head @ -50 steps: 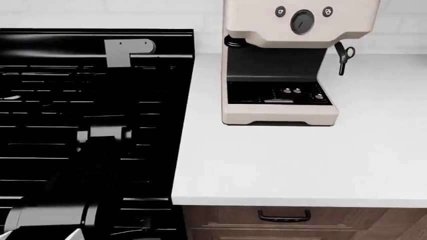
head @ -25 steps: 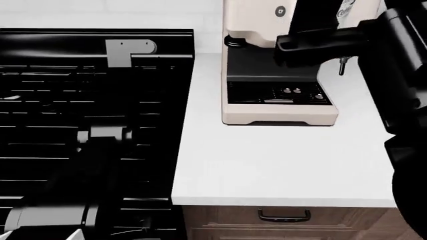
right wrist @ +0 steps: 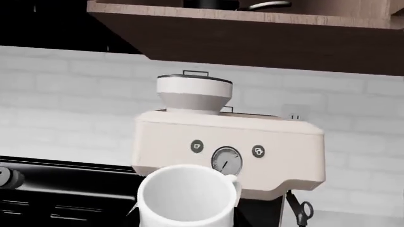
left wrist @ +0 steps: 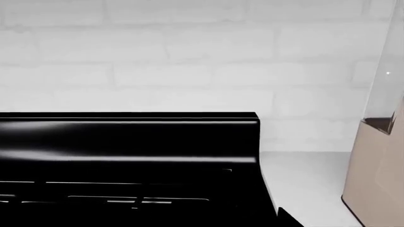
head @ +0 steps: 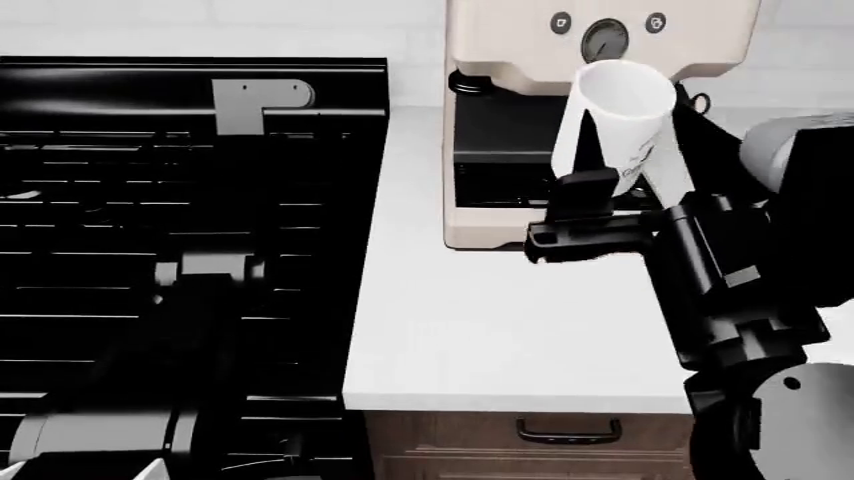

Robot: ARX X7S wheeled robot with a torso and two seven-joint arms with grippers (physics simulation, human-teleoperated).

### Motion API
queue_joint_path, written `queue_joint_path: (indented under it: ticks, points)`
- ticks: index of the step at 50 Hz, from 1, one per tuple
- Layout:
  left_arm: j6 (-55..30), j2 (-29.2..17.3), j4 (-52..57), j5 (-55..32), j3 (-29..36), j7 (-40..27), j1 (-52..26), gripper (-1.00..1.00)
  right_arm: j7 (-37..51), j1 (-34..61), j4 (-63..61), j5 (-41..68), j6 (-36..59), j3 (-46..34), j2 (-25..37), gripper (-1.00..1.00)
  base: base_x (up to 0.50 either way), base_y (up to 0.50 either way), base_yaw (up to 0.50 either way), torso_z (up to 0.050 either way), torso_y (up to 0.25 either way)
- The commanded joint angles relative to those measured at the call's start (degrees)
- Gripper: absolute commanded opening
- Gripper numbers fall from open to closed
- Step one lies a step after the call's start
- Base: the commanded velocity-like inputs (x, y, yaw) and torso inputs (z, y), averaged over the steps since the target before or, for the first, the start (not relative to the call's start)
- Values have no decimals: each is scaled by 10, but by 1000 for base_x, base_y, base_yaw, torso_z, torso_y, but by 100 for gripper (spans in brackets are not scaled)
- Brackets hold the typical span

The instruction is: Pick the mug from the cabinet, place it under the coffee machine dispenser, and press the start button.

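Far left in head view: black stove [head: 187, 250], w/ left arm lying low over it; left end effector itself only partly in view, so can't tell if spread or pressed together. Left wrist view gives mostly stove back rail, brick wall and a sliver of beige machine side.

Next across: white worktop [head: 454, 330] w/ cream-beige coffee machine [head: 601, 50] at its rear — round gauge [head: 605, 40] flanked by two small round buttons [head: 561, 22]. Black drip grille [head: 501, 185] partly seen, bare where visible. Dispenser nozzle hidden behind mug in head view, not clearly made out.

Then mug [head: 617, 125]: white, upright w/ slight tilt, opening up, held in air in front of machine face, above tray level, not resting on anything. Right end effector [head: 587, 215] pinching mug at its lower part; exact finger contact hard to read. Right wrist view looks down into mug [right wrist: 186, 196], machine panel directly behind.

Progress, judged: pick from cabinet done; mug near machine but not yet under dispenser. Left to do — lower onto grille beneath nozzle, release, press start button. Which of the two buttons is start: can't tell.
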Motion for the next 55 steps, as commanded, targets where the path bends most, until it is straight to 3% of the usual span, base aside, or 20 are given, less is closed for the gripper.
queue_joint_path:
  ticks: [1, 8, 28, 34, 44, 55]
  points:
    - [0, 0, 0, 0, 2, -1, 0, 100, -109, -123, -7, -188, -46, -45, -7, -100, 0, 0, 0, 0, 0]
    - [1, 0, 0, -1, 3, -1, 0, 100, -140, -155, 16, -281, -83, -98, -12, -100, 0, 0, 0, 0, 0]
    - [3, 0, 0, -1, 8, -2, 1, 100, -155, -163, 63, -334, -119, -125, -21, -100, 0, 0, 0, 0, 0]
    - [4, 0, 0, -1, 9, -3, 1, 100, -169, -168, 98, -323, -142, -107, -32, -100, 0, 0, 0, 0, 0]
    - [3, 0, 0, -1, 10, -3, 1, 100, -154, -121, 144, -252, -94, -80, -55, -100, 0, 0, 0, 0, 0]
    - [4, 0, 0, -1, 12, -5, 1, 100, -74, -56, 139, -150, -1, -57, -63, -100, 0, 0, 0, 0, 0]
